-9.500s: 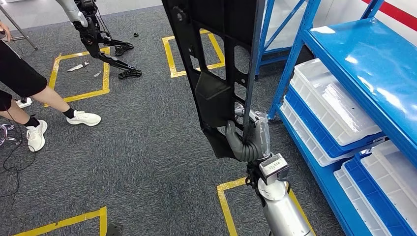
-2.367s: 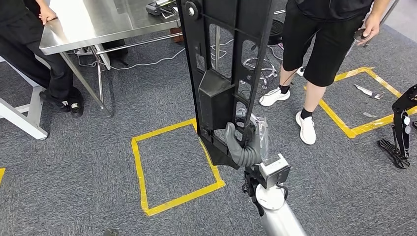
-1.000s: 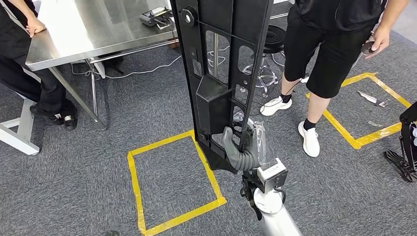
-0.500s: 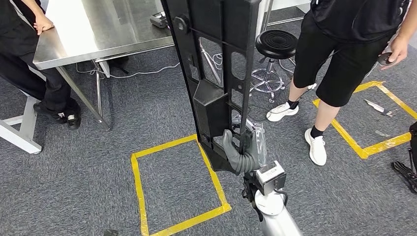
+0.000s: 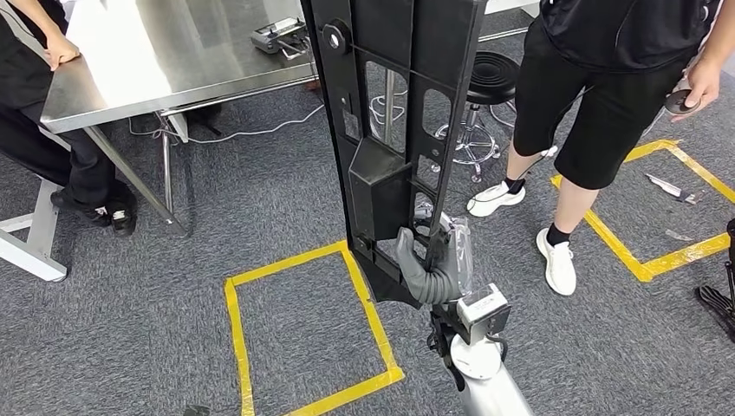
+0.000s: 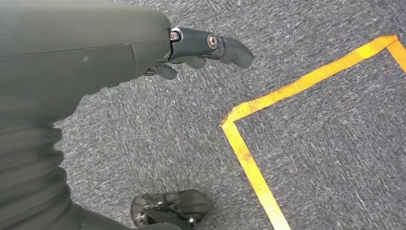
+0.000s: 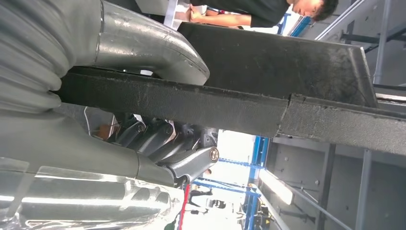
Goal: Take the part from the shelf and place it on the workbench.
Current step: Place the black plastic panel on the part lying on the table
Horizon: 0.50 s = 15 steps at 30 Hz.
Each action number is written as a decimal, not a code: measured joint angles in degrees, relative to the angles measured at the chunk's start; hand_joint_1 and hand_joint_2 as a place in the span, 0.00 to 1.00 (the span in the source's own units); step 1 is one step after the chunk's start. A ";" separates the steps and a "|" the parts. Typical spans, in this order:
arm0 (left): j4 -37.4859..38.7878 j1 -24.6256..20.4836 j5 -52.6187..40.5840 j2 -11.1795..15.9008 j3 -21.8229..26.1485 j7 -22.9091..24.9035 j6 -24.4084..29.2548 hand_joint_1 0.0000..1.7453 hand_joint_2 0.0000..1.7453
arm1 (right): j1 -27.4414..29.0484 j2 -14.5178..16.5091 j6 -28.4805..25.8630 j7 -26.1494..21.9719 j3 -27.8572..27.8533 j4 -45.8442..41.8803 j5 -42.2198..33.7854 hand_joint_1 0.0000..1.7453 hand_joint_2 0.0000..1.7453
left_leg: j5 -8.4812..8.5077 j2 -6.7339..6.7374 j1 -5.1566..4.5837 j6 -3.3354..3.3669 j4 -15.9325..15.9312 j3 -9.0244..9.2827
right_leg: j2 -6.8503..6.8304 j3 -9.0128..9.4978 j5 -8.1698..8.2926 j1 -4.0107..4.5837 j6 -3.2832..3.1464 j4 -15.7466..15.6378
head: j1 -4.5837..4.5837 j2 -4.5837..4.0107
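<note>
Ahead of me, the steel workbench point(image 5: 156, 61) stands on grey carpet point(image 5: 286, 199). A handheld device point(image 5: 279, 35) lies near its right edge. A yellow tape square point(image 5: 308, 334) marks the carpet.

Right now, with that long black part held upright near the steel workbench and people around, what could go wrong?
1. The right hand grips the black part only near its lower end, so the tall piece may tip or twist in the grasp.
2. A person in black shorts stands close beside the part; a swing could strike them.
3. A small device lies on the workbench edge, where the part might land on it.
</note>
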 joint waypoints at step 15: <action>0.02 -0.05 -0.23 0.08 0.02 -0.07 0.01 0.00 1.00 | -0.34 0.04 0.36 -0.01 0.02 -0.21 0.09 1.00 1.00 | 6.62 0.09 -0.68 4.59 -19.42 11.91 | -0.40 -6.55 -2.01 -1.08 2.93 10.26 | 0.38 0.00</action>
